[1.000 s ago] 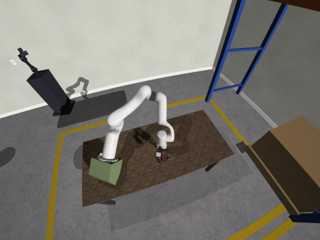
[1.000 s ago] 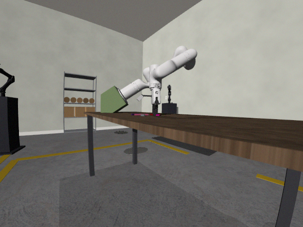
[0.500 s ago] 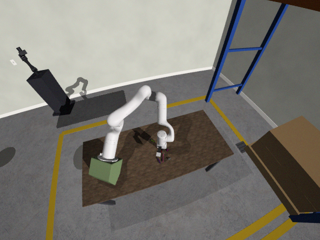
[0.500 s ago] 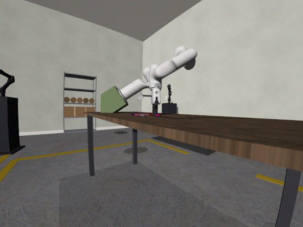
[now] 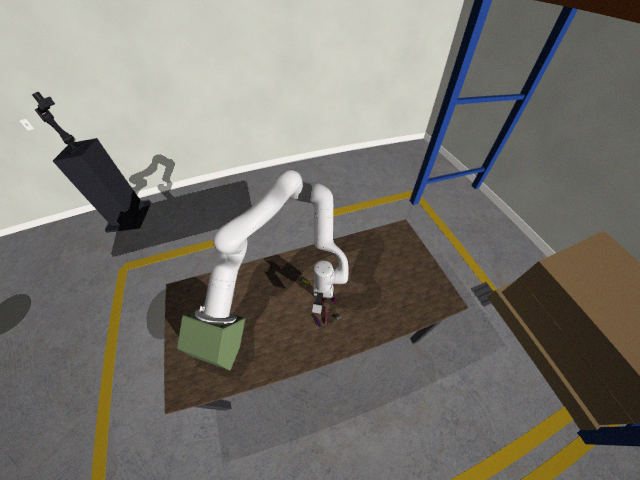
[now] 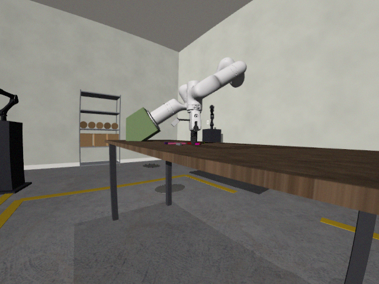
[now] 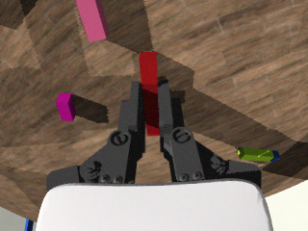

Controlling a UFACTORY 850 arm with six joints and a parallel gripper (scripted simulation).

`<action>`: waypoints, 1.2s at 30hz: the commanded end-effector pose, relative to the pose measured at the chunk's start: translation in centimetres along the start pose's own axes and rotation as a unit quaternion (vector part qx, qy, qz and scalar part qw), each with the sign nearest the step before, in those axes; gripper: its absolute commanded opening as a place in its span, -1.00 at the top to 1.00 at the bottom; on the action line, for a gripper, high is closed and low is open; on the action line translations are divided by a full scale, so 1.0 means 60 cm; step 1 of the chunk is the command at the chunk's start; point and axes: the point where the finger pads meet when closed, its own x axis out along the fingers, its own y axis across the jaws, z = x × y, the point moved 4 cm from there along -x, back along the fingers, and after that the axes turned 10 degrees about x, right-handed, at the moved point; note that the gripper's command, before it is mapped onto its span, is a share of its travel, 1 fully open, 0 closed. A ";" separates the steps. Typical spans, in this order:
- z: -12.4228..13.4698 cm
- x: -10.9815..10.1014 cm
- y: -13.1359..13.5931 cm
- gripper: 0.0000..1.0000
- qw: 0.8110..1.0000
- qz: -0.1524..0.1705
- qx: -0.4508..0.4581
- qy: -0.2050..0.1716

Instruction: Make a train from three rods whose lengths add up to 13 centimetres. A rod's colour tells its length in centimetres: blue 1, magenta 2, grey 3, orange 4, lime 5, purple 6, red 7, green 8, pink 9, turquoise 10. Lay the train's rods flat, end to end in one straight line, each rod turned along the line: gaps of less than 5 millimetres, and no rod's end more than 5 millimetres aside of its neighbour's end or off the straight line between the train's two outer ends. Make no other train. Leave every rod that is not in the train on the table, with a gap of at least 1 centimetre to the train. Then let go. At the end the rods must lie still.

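In the wrist view my gripper [image 7: 150, 96] is shut on a red rod [image 7: 149, 73], which lies lengthways between the fingers on the wooden table [image 7: 225, 38]. A pink rod [image 7: 87, 0] lies farther ahead, up and to the left. A short magenta rod [image 7: 64, 106] lies left of the fingers. A lime rod [image 7: 254, 153] with a blue rod [image 7: 273, 154] at its end lies to the right. In the top view the gripper [image 5: 325, 304] is low over the middle of the table [image 5: 387, 289]. In the exterior view the gripper [image 6: 193, 139] reaches down to the tabletop among the rods.
The arm's green base block [image 5: 210, 339] [image 6: 140, 125] stands at the table's left end. A black pedestal [image 5: 100, 183] and a blue rack [image 5: 465, 98] stand off the table. A brown crate [image 5: 578, 320] stands to the right.
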 end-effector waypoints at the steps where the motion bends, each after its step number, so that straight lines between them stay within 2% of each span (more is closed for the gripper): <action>1: 0.000 -0.001 -0.001 0.92 1.000 -0.001 0.000 0.000; 18: 0.000 -0.007 -0.001 0.92 1.000 -0.001 0.000 0.000; 21: 0.000 -0.027 -0.001 0.92 1.000 -0.001 0.000 0.000; 25: 0.000 -0.072 -0.001 0.92 1.000 -0.001 0.000 0.000; 27: 0.000 -0.072 -0.001 0.92 1.000 -0.001 0.000 0.000; 32: 0.000 -0.132 -0.001 0.92 1.000 -0.001 0.000 0.000; 36: 0.000 -0.161 -0.001 0.92 1.000 -0.001 0.000 0.000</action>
